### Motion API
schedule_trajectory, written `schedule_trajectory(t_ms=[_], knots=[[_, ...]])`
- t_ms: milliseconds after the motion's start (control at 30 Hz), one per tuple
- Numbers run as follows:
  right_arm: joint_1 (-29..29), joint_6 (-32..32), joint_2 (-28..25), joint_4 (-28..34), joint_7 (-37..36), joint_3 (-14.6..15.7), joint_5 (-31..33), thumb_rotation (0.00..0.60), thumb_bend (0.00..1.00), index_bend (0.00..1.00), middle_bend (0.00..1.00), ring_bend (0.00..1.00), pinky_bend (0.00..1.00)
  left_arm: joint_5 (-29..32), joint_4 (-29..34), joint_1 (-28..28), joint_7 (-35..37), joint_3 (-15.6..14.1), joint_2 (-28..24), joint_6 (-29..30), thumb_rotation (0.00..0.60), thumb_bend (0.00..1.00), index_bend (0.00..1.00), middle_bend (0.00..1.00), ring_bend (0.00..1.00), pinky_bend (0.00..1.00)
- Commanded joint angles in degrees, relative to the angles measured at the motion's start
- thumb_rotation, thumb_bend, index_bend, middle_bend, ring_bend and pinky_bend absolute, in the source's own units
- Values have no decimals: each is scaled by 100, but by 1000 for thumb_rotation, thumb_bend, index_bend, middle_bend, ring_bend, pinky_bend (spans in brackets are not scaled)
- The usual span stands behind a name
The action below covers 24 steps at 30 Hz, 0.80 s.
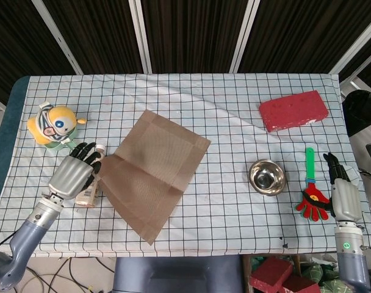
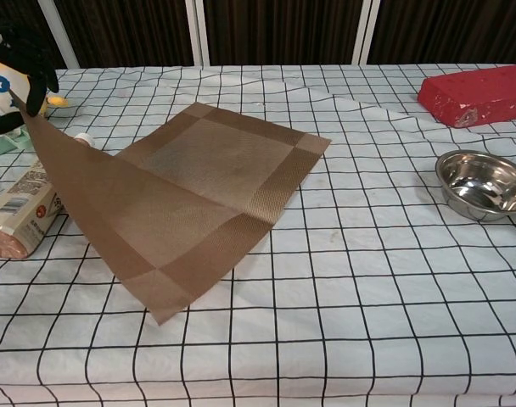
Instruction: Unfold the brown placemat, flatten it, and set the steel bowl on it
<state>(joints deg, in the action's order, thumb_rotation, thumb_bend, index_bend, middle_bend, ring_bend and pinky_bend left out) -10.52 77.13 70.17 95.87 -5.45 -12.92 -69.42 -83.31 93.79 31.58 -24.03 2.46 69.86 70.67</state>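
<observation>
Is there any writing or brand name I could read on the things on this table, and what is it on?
Bottle: its label carries print, too small and blurred to read in either view.
Yellow toy: a blue patch with a white star-like mark, no words.
Red block, clapper toy, steel bowl, brown placemat: no writing visible.

White tablecloth (image 1: 234,201) gridded with thin black lines. Brown woven placemat (image 1: 155,168), darker brown band along its edges. Shiny steel bowl (image 1: 267,177), silver with dark reflections inside. Red rectangular block (image 1: 294,110). Hand-shaped clapper toy (image 1: 312,196), red palm, green handle, with a touch of blue and yellow. Yellow round cartoon toy (image 1: 54,125) with blue eye, striped cap, pale green base. Beige-labelled bottle (image 1: 90,183), white cap. Silver-backed left hand (image 1: 72,174) with black fingers (image 1: 88,152); right hand (image 1: 343,194) likewise grey and black.
</observation>
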Motion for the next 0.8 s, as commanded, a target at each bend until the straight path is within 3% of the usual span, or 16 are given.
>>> schedule_trajectory(t_ms=[33, 267, 333, 400, 500, 633, 800], knots=[[-5, -16, -3, -1, -4, 1, 4, 600, 158, 76, 5, 77, 215, 153, -167, -68, -73, 153, 63, 154, 600, 452, 604, 320, 107, 166], [-8, -26, -6, 14, 8, 10, -4, 600, 157, 75, 5, 77, 215, 612, -463, -182, -249, 433, 226, 324, 600, 404, 566, 293, 107, 150], [-8, -28, -9, 15, 11, 10, -1, 600, 158, 75, 5, 77, 215, 669, -429, -210, -220, 434, 217, 297, 600, 314, 526, 269, 107, 143], [-11, -36, -10, 15, 16, 12, 1, 600, 158, 76, 5, 77, 215, 647, -394, -236, -188, 411, 196, 291, 600, 155, 428, 225, 104, 131], [-20, -56, -13, 21, 46, 29, -10, 600, 157, 76, 5, 77, 215, 572, -308, -301, -85, 373, 165, 340, 600, 35, 285, 180, 99, 117], [-24, -39, -21, 47, 92, 48, -59, 600, 141, 76, 5, 77, 215, 492, -87, -472, 168, 337, 89, 520, 600, 13, 174, 162, 99, 110], [-31, 121, -106, 216, 165, 5, -236, 600, 114, 76, 5, 77, 215, 285, 134, -802, 573, 261, -29, 971, 600, 13, 151, 160, 99, 110]])
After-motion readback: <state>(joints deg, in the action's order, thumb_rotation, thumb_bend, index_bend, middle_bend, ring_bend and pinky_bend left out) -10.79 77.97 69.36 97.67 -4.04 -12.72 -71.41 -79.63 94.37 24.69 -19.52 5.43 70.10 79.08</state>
